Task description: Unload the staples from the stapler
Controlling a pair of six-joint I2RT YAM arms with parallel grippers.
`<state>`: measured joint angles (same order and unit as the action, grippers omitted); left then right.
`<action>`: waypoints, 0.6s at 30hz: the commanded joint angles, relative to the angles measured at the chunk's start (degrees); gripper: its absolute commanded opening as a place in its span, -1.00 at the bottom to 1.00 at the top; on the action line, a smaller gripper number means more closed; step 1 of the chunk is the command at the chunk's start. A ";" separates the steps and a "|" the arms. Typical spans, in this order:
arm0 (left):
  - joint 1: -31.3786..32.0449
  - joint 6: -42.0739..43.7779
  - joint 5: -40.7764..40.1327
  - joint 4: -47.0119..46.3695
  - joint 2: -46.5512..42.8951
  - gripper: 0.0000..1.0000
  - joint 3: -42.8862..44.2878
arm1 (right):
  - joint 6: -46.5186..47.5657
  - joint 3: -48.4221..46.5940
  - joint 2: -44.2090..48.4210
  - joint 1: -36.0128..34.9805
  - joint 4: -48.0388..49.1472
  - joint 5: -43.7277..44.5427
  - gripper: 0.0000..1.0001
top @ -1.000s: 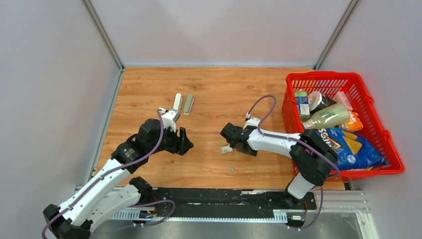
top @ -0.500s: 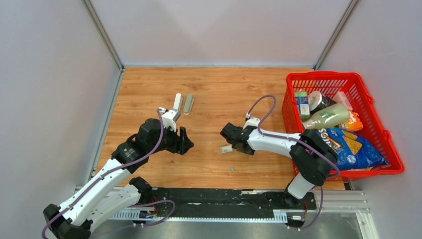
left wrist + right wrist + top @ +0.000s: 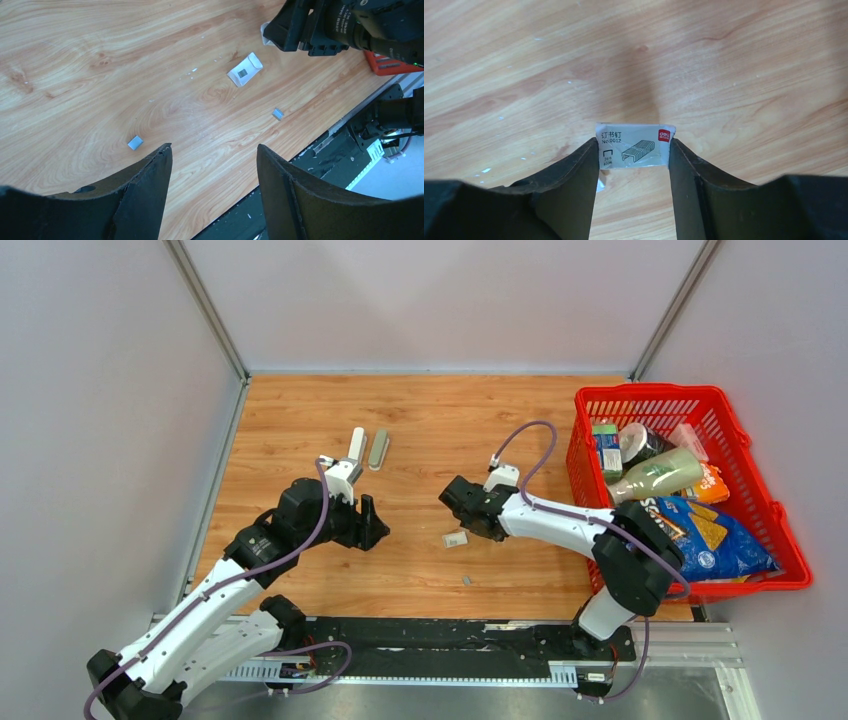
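Wooden table (image 3: 430, 420): white staple box (image 3: 634, 145) printed "deli", "No.0012", "26/6" is held up; right gripper (image 3: 632, 143) jaws closed on its ends; left gripper (image 3: 214, 148) jaws apart, staples (image 3: 135, 143) loose below

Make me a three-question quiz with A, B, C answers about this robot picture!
1. What colour is the basket? A blue B red C green
2. Where is the small white box? A in the basket B on the table by the right gripper C on a wall
3. How is the left gripper? A open, empty B shut on the box C shut on the basket

Answers: 1 B, its mesh is red. 2 B, it lies on bare wood. 3 A, fingers apart, nothing between.
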<state>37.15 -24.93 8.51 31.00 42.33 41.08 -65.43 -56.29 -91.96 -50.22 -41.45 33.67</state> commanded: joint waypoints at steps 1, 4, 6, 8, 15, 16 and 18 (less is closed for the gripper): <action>0.21 0.58 0.36 -1.47 -0.66 0.40 0.40 | 1.97 -4.26 1.79 -0.93 -0.30 2.28 0.05; 0.21 0.58 -0.16 -0.51 -1.45 0.40 0.84 | 3.81 -7.42 -0.05 -2.07 -0.21 2.10 0.04; 0.21 0.84 -0.86 0.19 -2.24 0.40 1.28 | 4.78 -9.53 -1.55 -2.69 -0.03 1.58 0.04; 0.30 0.76 -1.66 1.68 -3.30 0.40 1.90 | 5.75 -11.64 -3.04 -3.66 0.58 0.79 0.03; 0.29 0.32 -4.55 5.64 -7.34 0.40 3.39 | 9.18 -19.72 -9.37 -7.61 1.38 -1.24 0.01; 0.30 0.32 -4.82 6.26 -8.22 0.40 3.57 | 9.27 -20.60 -10.42 -8.14 1.37 -1.15 0.01; 0.21 0.06 -5.70 7.31 -9.36 0.40 3.92 | 9.62 -22.27 -11.83 -9.19 1.63 -1.33 0.02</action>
<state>37.15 -24.99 5.19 35.88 35.51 41.95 -57.91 -74.13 -101.45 -57.34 -41.04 32.27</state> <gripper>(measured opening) 0.702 0.513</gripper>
